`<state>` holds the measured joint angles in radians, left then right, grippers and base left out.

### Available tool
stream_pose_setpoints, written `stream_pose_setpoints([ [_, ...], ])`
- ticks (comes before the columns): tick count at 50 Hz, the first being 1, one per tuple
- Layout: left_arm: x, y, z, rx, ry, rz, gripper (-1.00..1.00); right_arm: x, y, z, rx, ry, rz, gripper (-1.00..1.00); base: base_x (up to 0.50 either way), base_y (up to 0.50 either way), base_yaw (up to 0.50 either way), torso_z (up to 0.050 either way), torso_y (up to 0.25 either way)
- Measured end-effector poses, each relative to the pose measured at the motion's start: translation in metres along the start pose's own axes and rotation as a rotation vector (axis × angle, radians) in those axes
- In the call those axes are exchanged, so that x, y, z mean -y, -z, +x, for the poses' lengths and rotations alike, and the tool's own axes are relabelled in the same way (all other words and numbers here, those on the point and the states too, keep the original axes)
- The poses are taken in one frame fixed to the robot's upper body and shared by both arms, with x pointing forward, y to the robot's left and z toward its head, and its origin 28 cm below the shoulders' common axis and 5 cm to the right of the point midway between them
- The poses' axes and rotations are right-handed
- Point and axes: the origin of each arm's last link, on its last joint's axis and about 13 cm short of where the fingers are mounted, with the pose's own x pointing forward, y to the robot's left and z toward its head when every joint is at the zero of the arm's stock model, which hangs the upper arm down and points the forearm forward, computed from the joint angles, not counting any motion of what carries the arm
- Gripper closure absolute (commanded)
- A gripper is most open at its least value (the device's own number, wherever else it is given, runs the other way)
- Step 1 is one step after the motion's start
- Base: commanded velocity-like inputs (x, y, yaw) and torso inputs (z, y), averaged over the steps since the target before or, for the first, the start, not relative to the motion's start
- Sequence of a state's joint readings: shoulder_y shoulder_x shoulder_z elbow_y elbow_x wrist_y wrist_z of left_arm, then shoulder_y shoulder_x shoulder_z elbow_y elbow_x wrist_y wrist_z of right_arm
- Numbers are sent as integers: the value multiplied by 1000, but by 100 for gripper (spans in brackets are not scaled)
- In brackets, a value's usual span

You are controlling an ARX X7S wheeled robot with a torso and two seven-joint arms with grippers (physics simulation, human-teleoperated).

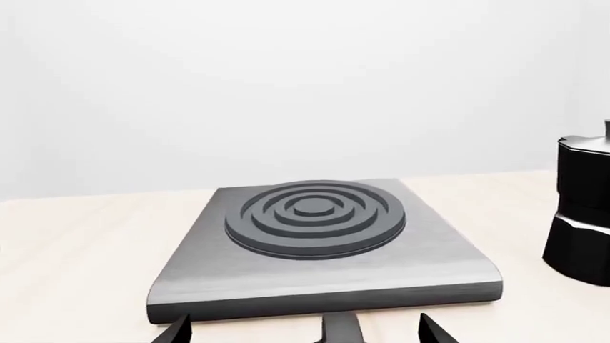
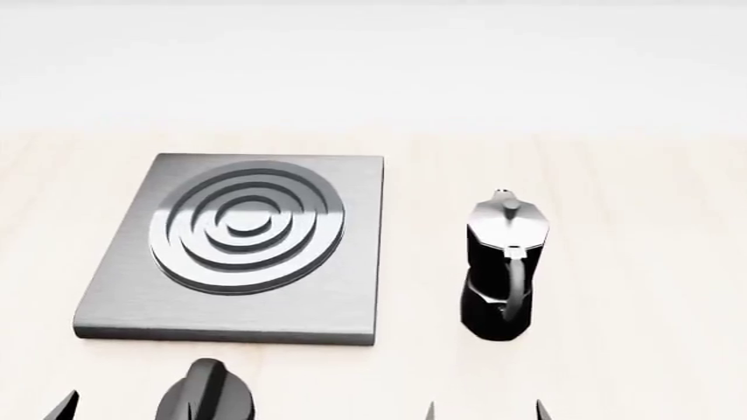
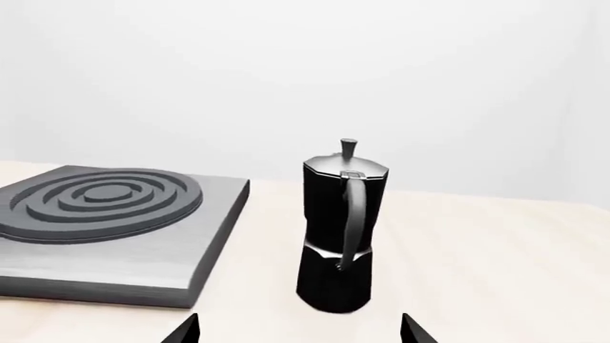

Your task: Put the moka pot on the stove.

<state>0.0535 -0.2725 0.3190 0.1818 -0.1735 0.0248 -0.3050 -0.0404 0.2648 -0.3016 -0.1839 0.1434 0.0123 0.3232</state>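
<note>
The moka pot (image 2: 502, 262) is glossy black with a silvery lid and stands upright on the table, to the right of the stove (image 2: 350, 262), its handle facing me. The stove is a grey square plate with a ring burner, nothing on it. My right gripper (image 3: 298, 333) is open and empty, just short of the pot (image 3: 338, 229), which sits centred ahead between the jaws. My left gripper (image 1: 305, 333) is open in front of the stove's near edge (image 1: 448, 250). The pot shows at the edge of the left wrist view (image 1: 581, 214). The stove also shows in the right wrist view (image 3: 210, 229).
A squat black dial knob (image 2: 208, 394) sits on the table before the stove's near edge, between my left fingertips (image 1: 341, 330). The light wooden table (image 2: 631, 219) runs back to a plain white wall.
</note>
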Motion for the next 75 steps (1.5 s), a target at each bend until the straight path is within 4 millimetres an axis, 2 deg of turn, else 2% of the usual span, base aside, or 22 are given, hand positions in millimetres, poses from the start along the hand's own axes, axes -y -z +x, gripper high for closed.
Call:
stream_pose_setpoints([
  [75, -2, -2, -2, 1, 1, 1, -100, -5, -1, -4, 7, -21, -6, -100, 0, 59, 0, 0, 0],
])
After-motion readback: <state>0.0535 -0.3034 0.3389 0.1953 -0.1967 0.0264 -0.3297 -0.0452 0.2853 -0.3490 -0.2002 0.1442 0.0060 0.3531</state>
